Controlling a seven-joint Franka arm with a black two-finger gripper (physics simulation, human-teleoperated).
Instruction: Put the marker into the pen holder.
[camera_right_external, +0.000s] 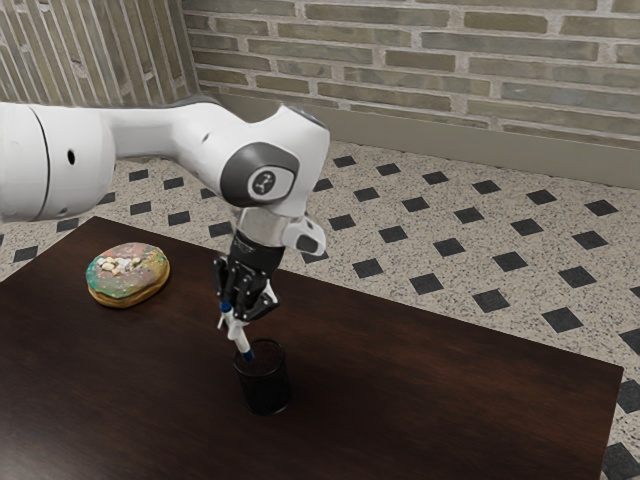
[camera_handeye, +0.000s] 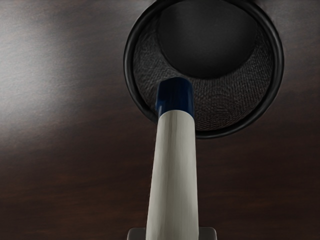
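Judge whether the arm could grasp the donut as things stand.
Probably not yet: the gripper is shut on the marker, its tip at the pen holder's mouth. Once that is released, the way to the donut looks free.

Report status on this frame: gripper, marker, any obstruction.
Gripper shut on marker. Marker tilted, blue end at pen holder's mouth, not yet released. Donut well off to the exterior view's left, not in the way.

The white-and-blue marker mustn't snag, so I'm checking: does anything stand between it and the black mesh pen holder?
Nothing visible stands between the white-and-blue marker and the black mesh pen holder. In the wrist view, the marker's blue end shows over the mouth, near the rim, which might catch it.
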